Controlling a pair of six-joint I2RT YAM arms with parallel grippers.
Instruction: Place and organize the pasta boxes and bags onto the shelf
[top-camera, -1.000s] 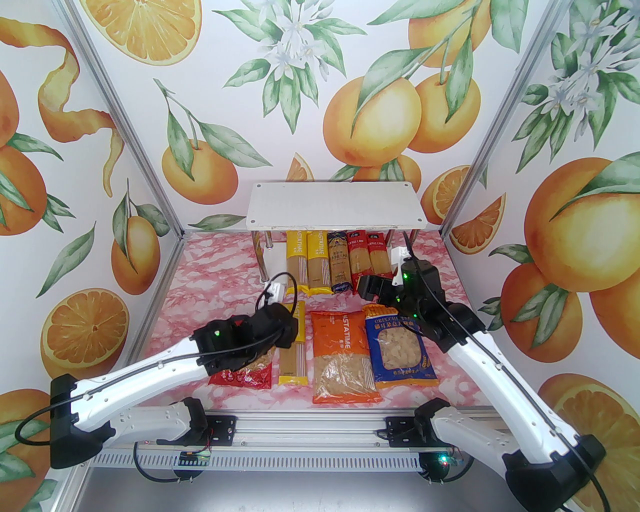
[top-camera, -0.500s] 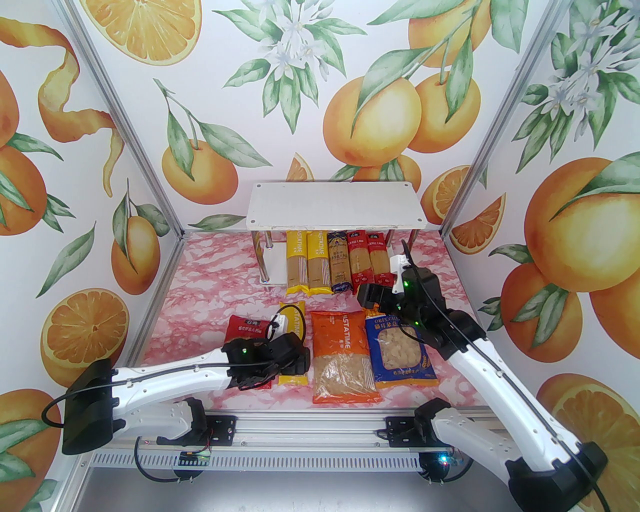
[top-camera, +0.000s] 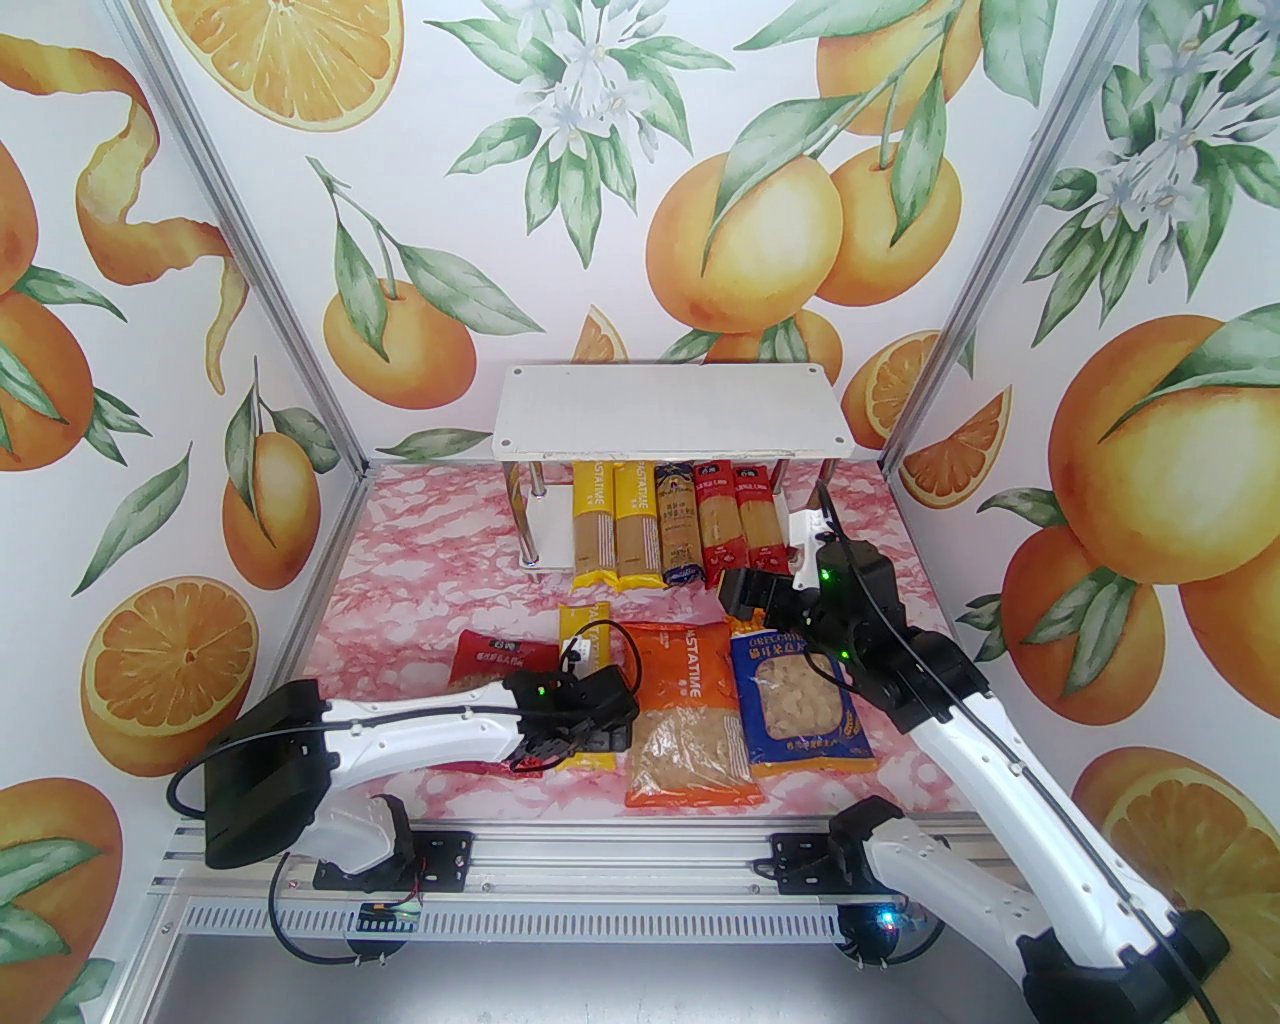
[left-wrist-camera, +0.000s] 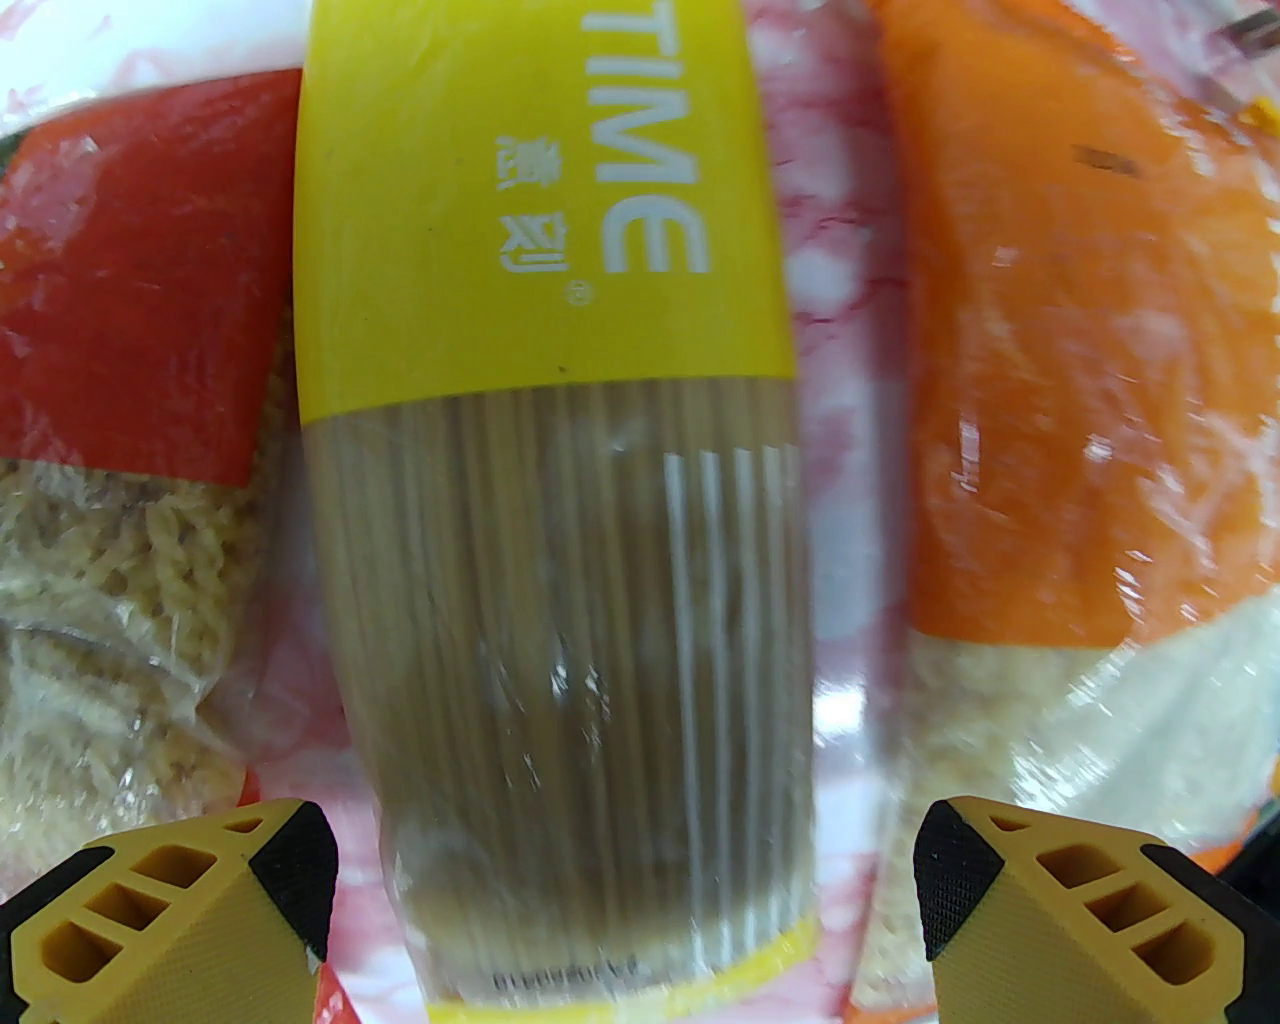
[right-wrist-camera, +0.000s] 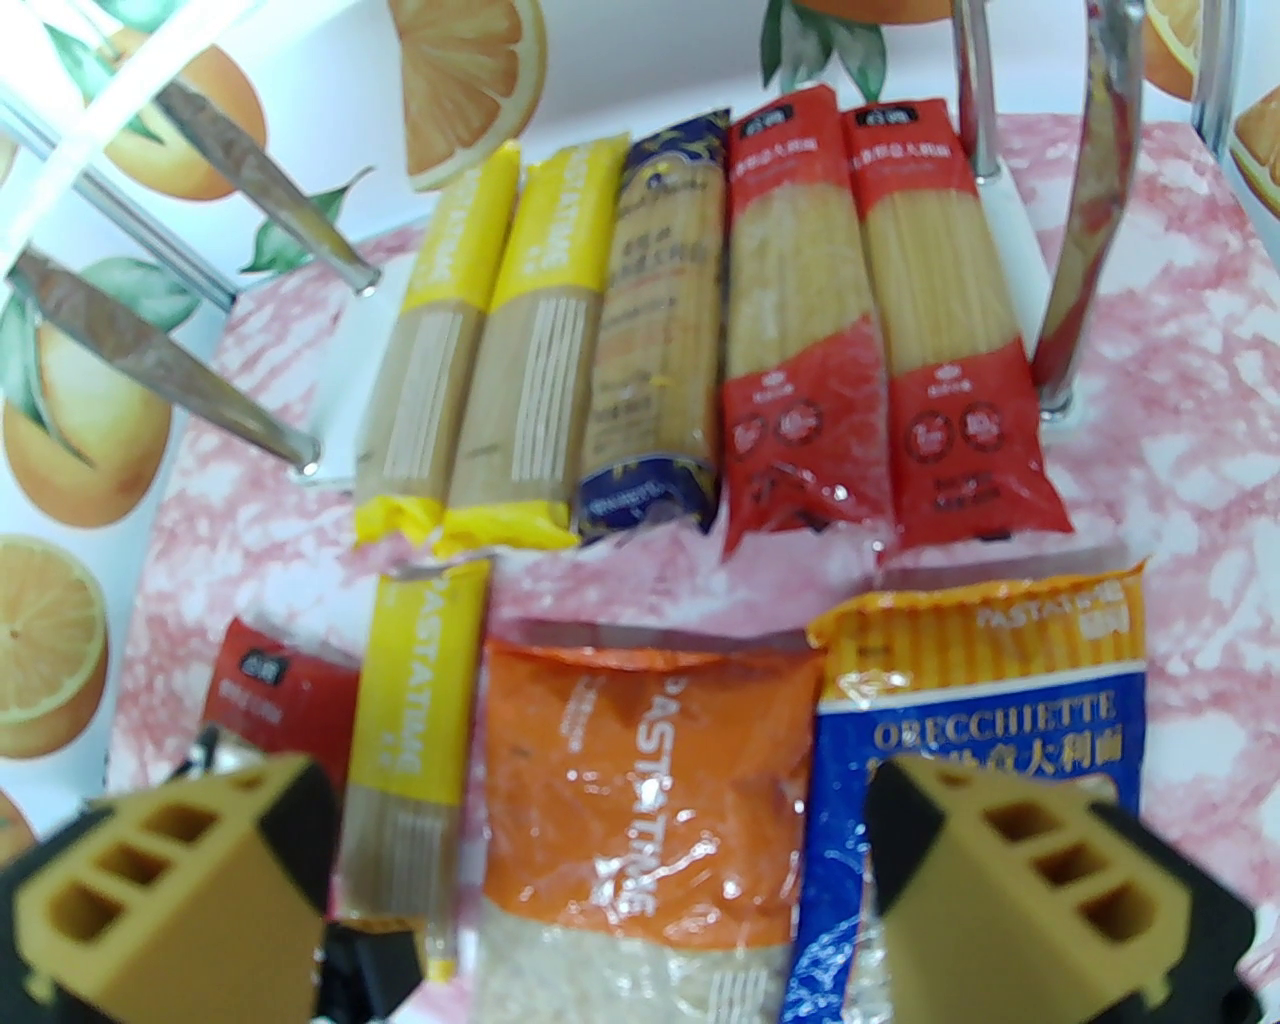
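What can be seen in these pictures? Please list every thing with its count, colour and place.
shelf: one, white boards on chrome legs, far end of table
yellow spaghetti packs: two, yellow, lower tier, left
dark blue spaghetti pack: one, dark blue, lower tier, middle
red spaghetti packs: two, red, lower tier, right
loose yellow spaghetti pack: one, yellow, table, between red and orange bags
red pasta bag: one, red, near row, left
orange pasta bag: one, orange, near row, middle
blue orecchiette bag: one, blue, near row, right
table: one, pink marbled
left gripper: one, yellow-black, open over loose pack
right gripper: one, yellow-black, open, before shelf
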